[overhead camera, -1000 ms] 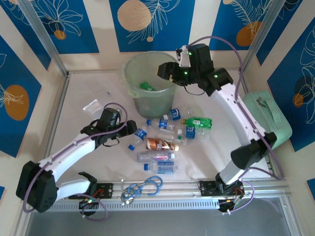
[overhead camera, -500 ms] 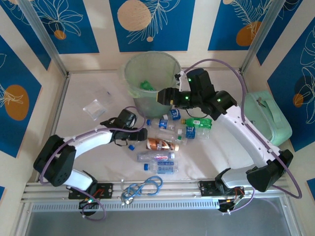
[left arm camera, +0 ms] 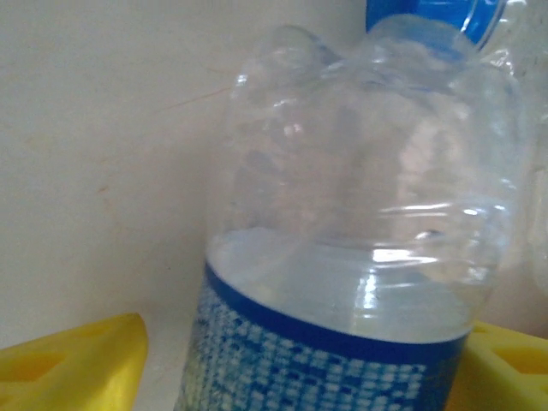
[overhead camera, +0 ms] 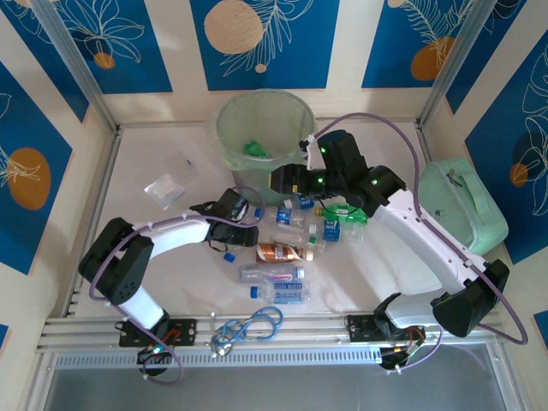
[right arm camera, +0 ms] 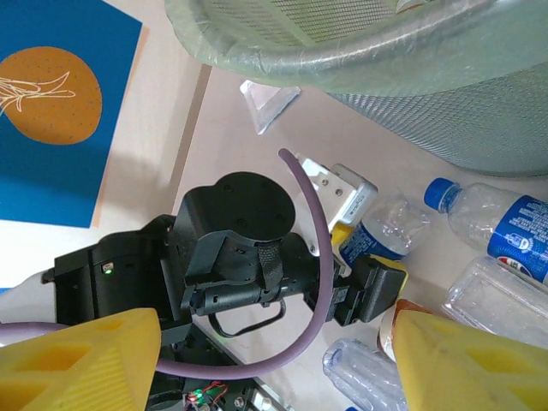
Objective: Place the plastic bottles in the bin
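Two robot arms reach over a pale worktop (overhead camera: pixel 145 154) walled by blue panels with orange circles. The bin (overhead camera: pixel 233 120), a round pale-green bucket, stands at the far middle, with one green bottle (overhead camera: pixel 253 150) lying inside it. Just in front of its base, the plastic bottles (overhead camera: pixel 282 272) lie in a loose cluster on their sides at the worktop's centre: a brown-orange bottle (overhead camera: pixel 281 252), a green-labelled bottle (overhead camera: pixel 347 212) and several clear ones with blue caps.

The left gripper (overhead camera: pixel 252 221) lies low at the cluster's left edge. In the left wrist view its yellow fingers (left arm camera: pixel 77 360) sit on either side of a clear bottle (left arm camera: pixel 360 214), with a sliver of gap on one side, so the jaws are spread, not clamped. The right gripper (overhead camera: pixel 284 181) hovers beside the bin's near wall, jaws wide apart, holding nothing.

The left third of the worktop is bare apart from a small clear bag (overhead camera: pixel 164 188). The right side is tighter, with a mint-green case (overhead camera: pixel 467 210) against the right edge. A coiled blue cable (overhead camera: pixel 248 327) lies by the metal rail (overhead camera: pixel 300 342) at the near edge.

The clear bottle's label is blue with a fine white dot pattern and no readable words. In the right wrist view another bottle (right arm camera: pixel 505 223) has a blue-and-white label with a red mark; its writing is too small to read.
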{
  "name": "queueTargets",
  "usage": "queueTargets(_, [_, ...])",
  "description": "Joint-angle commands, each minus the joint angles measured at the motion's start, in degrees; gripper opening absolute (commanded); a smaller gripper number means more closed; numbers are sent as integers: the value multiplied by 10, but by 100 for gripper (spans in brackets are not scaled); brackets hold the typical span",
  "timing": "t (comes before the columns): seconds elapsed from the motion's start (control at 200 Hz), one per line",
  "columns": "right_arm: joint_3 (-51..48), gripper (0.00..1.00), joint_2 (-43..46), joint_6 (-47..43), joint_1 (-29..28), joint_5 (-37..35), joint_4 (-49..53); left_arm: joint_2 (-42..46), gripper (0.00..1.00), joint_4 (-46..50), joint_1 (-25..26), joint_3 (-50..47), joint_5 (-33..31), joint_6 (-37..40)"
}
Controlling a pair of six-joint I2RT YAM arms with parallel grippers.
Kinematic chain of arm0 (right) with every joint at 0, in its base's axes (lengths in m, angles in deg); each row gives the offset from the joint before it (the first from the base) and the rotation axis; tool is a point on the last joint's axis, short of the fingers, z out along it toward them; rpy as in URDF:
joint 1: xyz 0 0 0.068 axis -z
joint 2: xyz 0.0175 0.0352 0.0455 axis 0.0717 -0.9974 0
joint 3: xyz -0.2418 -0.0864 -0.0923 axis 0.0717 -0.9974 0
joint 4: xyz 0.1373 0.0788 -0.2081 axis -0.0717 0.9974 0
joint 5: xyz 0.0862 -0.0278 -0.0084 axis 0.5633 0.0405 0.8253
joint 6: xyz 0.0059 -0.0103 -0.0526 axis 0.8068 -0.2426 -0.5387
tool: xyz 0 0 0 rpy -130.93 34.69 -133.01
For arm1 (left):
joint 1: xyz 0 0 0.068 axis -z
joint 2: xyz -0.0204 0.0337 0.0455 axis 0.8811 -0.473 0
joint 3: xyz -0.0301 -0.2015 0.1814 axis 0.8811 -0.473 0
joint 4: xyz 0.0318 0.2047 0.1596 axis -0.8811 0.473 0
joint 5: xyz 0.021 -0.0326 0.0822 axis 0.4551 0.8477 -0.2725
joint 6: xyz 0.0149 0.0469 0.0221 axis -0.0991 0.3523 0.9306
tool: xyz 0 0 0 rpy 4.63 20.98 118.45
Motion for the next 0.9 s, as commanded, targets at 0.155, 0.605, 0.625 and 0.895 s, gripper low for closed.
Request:
queueTargets(0.155, [-21, 72, 28, 11, 4, -9, -12, -1, 67, 20, 10, 12, -2, 12])
queueTargets(0.605, [-53, 72, 49, 37, 51, 45, -43, 211, 65, 38, 14, 36, 92, -3])
queueTargets(0.625, [-52, 72, 47, 37, 51, 54, -47, 222, 66, 34, 14, 39, 107, 1])
queueTargets(0.895, [-16, 76, 22, 11, 38, 97, -43, 278, 66, 18, 14, 91, 260, 48])
